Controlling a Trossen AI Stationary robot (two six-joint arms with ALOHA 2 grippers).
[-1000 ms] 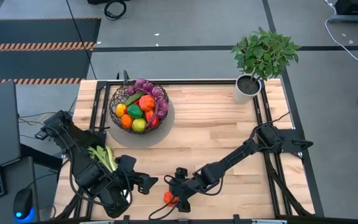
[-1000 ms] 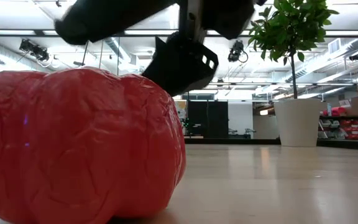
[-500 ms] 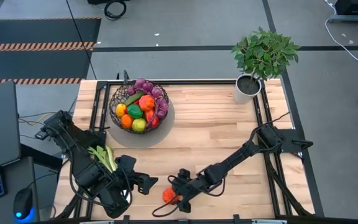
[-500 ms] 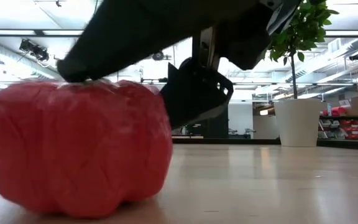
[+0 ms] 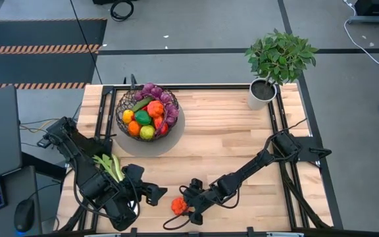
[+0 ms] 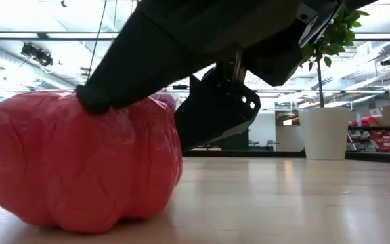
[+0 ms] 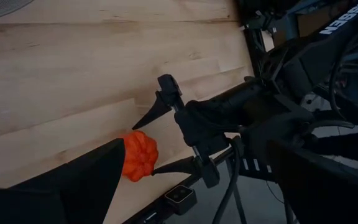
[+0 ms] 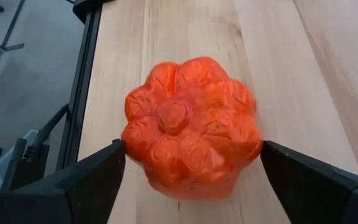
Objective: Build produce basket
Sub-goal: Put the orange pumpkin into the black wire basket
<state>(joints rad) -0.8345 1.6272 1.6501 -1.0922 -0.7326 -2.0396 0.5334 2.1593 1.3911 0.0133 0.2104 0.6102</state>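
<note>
An orange-red ribbed pumpkin-shaped piece of produce [image 5: 177, 207] sits on the wooden table near its front edge. My right gripper [image 5: 185, 204] is open, slants down over it from the right, and has a finger on either side of it [image 8: 188, 146]. My left gripper [image 5: 155, 193] hangs open just to its left, with nothing between its fingers. The wire basket [image 5: 147, 112] stands at the far left, filled with fruit and vegetables. A green leek [image 5: 108, 166] lies by my left arm. My right gripper is open around the orange-red piece. One fingertip [image 6: 93, 102] lies against its upper side [image 6: 80, 118], coming slanting down from the table's right. The other finger [image 6: 215, 108] stands off its far side. The piece rests on the table.
A potted green plant [image 5: 276, 62] stands at the table's far right corner. Black rails run along the table's left and right edges. Bare wood [image 5: 242, 131] lies between the basket and the plant.
My right gripper has sunk over the orange-red piece and rolled a little, staying open. One finger has come down onto the piece's top. The piece has slid a short way off the near edge toward the far side.
</note>
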